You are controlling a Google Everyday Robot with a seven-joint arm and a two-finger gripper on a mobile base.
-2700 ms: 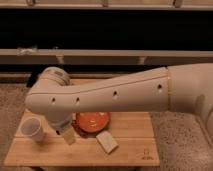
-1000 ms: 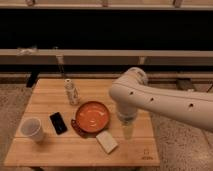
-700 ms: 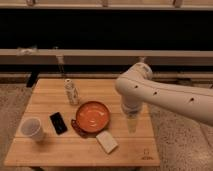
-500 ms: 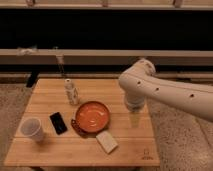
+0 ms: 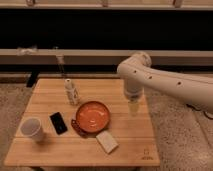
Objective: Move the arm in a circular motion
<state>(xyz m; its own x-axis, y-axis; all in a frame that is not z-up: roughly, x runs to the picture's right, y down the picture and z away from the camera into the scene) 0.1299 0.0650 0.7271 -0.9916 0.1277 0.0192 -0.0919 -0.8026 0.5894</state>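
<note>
My cream-white arm (image 5: 170, 85) reaches in from the right edge, its thick rounded segments dotted with small dark holes. It bends down at an elbow (image 5: 135, 65) above the right side of the wooden table (image 5: 50, 145). The gripper (image 5: 133, 107) is the narrow pale tip hanging well above the tabletop, right of the orange plate (image 5: 92, 116). It holds nothing that I can see.
On the table stand a small bottle (image 5: 71, 92), a white cup (image 5: 32, 129), a black phone (image 5: 58, 122) and a pale flat block (image 5: 107, 141). A dark ledge and rail (image 5: 75, 55) run behind the table. Speckled floor lies all around.
The arm has swung from the table's left side across to its right, then drifted farther back and right. The objects on the table have stayed put.
</note>
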